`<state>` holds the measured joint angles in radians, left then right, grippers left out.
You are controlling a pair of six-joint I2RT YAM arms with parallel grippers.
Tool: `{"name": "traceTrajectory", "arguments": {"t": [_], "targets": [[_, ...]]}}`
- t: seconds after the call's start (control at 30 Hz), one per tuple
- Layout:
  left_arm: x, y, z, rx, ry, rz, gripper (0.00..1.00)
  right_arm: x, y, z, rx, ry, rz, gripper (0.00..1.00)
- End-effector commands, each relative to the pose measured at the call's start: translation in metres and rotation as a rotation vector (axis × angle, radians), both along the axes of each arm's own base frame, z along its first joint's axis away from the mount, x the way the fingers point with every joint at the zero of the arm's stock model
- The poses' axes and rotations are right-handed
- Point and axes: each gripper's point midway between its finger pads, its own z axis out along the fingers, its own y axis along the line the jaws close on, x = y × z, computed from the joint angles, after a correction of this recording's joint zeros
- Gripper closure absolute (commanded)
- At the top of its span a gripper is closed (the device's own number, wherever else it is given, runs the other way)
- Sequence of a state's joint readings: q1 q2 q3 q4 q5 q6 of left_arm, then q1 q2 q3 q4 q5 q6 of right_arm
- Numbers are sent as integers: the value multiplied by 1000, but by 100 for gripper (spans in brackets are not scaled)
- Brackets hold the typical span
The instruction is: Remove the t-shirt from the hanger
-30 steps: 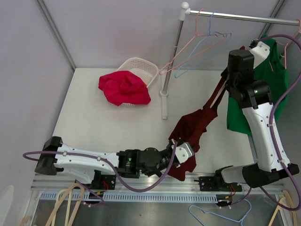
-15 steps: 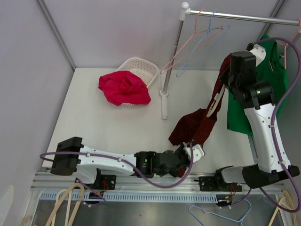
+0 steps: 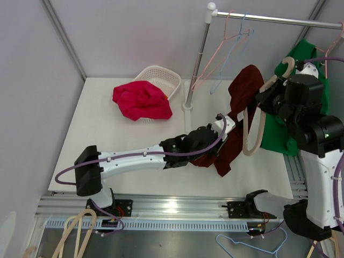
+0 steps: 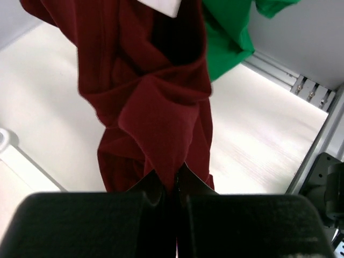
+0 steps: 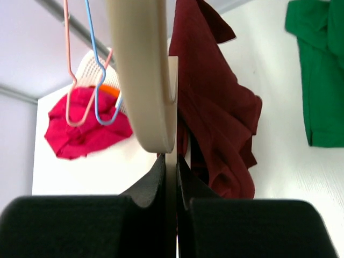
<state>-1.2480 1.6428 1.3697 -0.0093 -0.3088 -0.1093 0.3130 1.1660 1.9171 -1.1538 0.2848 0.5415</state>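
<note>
The dark red t-shirt (image 3: 243, 91) is hanging above the right side of the table (image 3: 107, 145), draping off one arm of the cream hanger (image 5: 142, 70) and trailing down toward the surface; the left gripper (image 4: 177, 180) is pinching a fold of the lower cloth, fingers closed tight on it, while the right gripper (image 5: 171, 161) is clamping the hanger and holding it aloft beside a green shirt (image 3: 277, 137); the pulling-off step appears to be under way, the shirt seemingly caught on one arm only; the next move likely calls for drawing the cloth down and away with the hanger held firm
</note>
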Motion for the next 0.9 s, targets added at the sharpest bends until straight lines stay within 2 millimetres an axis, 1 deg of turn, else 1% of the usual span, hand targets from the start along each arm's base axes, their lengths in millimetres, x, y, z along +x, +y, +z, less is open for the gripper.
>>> {"name": "traceTrajectory", "arguments": {"t": [0.0,0.07,0.13,0.17,0.2,0.3,0.33,0.37,0.4,0.43,0.47,0.5,0.53,0.57,0.63,0.67,0.7,0.73,0.77,0.8,0.83,0.87], "targets": [[-3,-6,-16,26,85,-19,99,-19,11,15,19,-28,103,100],[-4,-9,-19,32,101,-17,99,-32,25,23,54,-32,193,100],[-1,-8,-22,45,103,-1,99,-40,40,16,100,11,271,100],[0,-7,-21,43,97,4,99,-44,48,10,110,37,316,100],[4,-4,-20,46,83,24,99,-47,52,-7,101,83,346,100],[12,2,-12,39,54,65,99,-54,49,-35,65,162,348,100],[14,5,-15,58,55,85,99,-61,45,-35,49,155,357,100],[22,9,-10,59,51,127,99,-68,44,-37,41,170,366,100],[30,15,-13,63,72,168,99,-73,43,-36,35,172,378,100],[34,19,-19,78,90,195,99,-79,42,-28,18,154,401,100],[38,28,-24,102,107,232,99,-89,42,-33,10,203,425,100],[44,34,-27,92,132,267,99,-95,42,-31,2,215,444,100],[46,37,-30,92,141,283,99,-99,42,-26,-4,214,455,100],[46,44,-37,105,147,299,99,-107,49,-26,-7,219,502,100],[48,53,-44,120,149,339,99,-116,59,-26,13,224,561,100],[48,55,-44,115,151,340,99,-117,58,-30,16,234,558,100],[45,58,-52,126,159,342,99,-114,53,-31,2,233,522,100],[43,59,-53,122,162,335,99,-111,48,-32,-13,230,492,100],[40,60,-42,89,159,325,99,-107,43,-32,-22,224,454,100],[34,62,-48,89,167,311,99,-103,37,-31,-38,216,420,100],[30,63,-45,79,167,300,99,-91,24,-28,-75,182,335,100],[26,63,-39,63,162,285,99,-85,18,-27,-92,167,292,100]]}}
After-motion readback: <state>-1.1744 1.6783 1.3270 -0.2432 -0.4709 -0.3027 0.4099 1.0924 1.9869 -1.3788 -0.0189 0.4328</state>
